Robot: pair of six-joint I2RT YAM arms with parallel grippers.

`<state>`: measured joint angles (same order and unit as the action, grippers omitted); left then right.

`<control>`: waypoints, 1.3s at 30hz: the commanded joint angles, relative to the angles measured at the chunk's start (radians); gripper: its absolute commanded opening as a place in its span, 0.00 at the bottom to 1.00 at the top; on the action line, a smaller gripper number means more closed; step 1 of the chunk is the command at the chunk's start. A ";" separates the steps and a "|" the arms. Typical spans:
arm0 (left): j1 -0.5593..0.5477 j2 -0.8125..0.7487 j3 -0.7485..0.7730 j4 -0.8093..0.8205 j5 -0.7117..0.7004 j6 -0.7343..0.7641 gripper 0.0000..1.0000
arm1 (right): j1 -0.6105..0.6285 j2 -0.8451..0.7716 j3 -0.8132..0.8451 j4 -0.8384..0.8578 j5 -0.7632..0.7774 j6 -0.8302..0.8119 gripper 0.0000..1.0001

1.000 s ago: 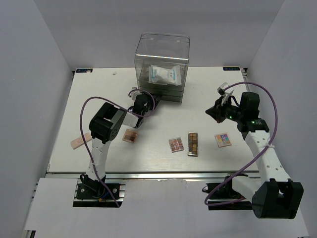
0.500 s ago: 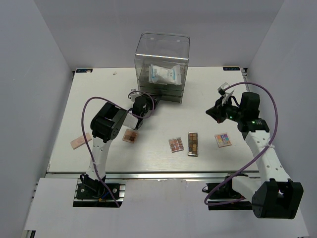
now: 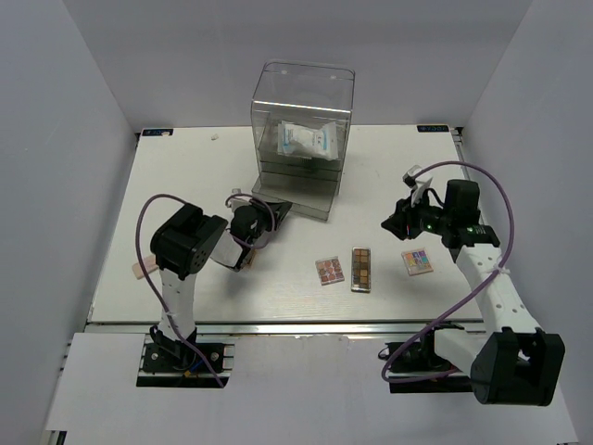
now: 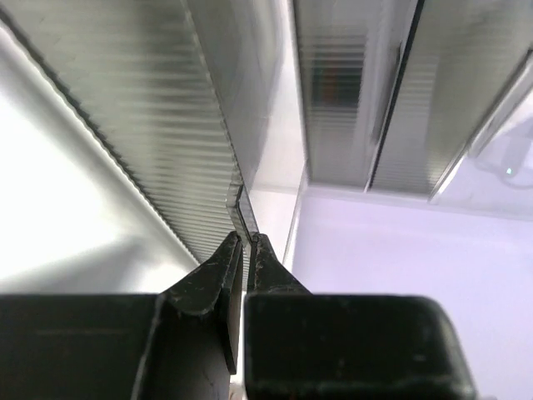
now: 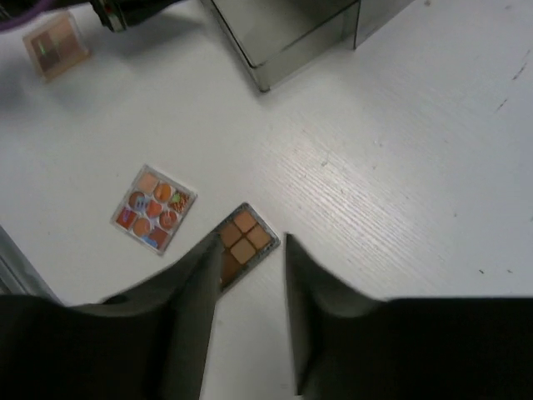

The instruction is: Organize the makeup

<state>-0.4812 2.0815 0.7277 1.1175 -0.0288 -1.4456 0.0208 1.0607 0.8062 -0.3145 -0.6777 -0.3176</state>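
My left gripper (image 3: 265, 212) (image 4: 244, 240) is shut on the thin clear front edge of a drawer (image 3: 283, 206) (image 4: 166, 150) that stands pulled out of the clear acrylic box (image 3: 304, 97). A white blue-printed packet (image 3: 307, 141) lies inside the box. My right gripper (image 3: 393, 222) (image 5: 252, 241) hangs open over the table, holding nothing. Below it lie a long narrow palette (image 3: 360, 269) (image 5: 244, 236) and a square reddish palette (image 3: 330, 270) (image 5: 153, 208). A multicoloured palette (image 3: 417, 260) lies near the right arm. A brown palette (image 5: 55, 46) shows in the right wrist view.
A pink palette (image 3: 141, 269) peeks out at the left, partly behind the left arm. The pulled-out drawer reaches toward the table's middle. White walls close in the table on three sides.
My left gripper shut on the drawer's front edge and drew the drawer out toward the front left. My right gripper opened and shifted slightly down and left.
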 commanded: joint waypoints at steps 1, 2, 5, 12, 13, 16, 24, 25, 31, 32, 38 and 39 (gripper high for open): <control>-0.010 -0.107 -0.092 -0.016 -0.003 0.065 0.00 | -0.002 0.038 -0.006 -0.066 0.016 -0.028 0.47; -0.013 -0.138 -0.109 -0.019 -0.006 0.067 0.00 | -0.002 0.050 -0.004 -0.101 0.021 -0.029 0.52; -0.016 -0.173 -0.149 -0.053 0.000 0.085 0.16 | 0.013 0.091 -0.005 -0.153 0.059 -0.023 0.68; -0.016 -0.233 -0.137 -0.142 0.020 0.142 0.62 | 0.151 0.136 -0.015 -0.155 0.234 0.113 0.89; -0.016 -0.245 -0.129 -0.156 0.026 0.154 0.67 | 0.207 0.140 -0.016 -0.143 0.342 0.159 0.89; -0.016 -0.319 -0.123 -0.275 0.027 0.218 0.72 | 0.287 0.188 -0.016 -0.121 0.511 0.294 0.89; -0.016 -0.671 -0.134 -0.620 -0.023 0.551 0.83 | 0.396 0.426 0.086 -0.190 0.642 0.495 0.89; -0.016 -0.764 -0.134 -0.698 -0.037 0.583 0.84 | 0.403 0.442 0.096 -0.187 0.642 0.503 0.89; -0.016 -1.113 -0.143 -0.988 -0.228 0.807 0.98 | 0.465 0.505 0.096 -0.150 0.673 0.557 0.89; -0.014 -1.149 -0.149 -1.021 -0.229 0.807 0.98 | 0.472 0.510 0.096 -0.150 0.673 0.561 0.89; -0.016 -1.371 -0.223 -1.234 -0.347 0.763 0.98 | 0.504 0.564 0.097 -0.149 0.779 0.558 0.86; -0.016 -1.391 -0.235 -1.261 -0.356 0.754 0.98 | 0.504 0.570 0.102 -0.152 0.802 0.557 0.85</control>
<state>-0.4931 0.7383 0.5327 0.0475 -0.3065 -0.6926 0.5190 1.5871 0.8883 -0.4725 0.0486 0.2188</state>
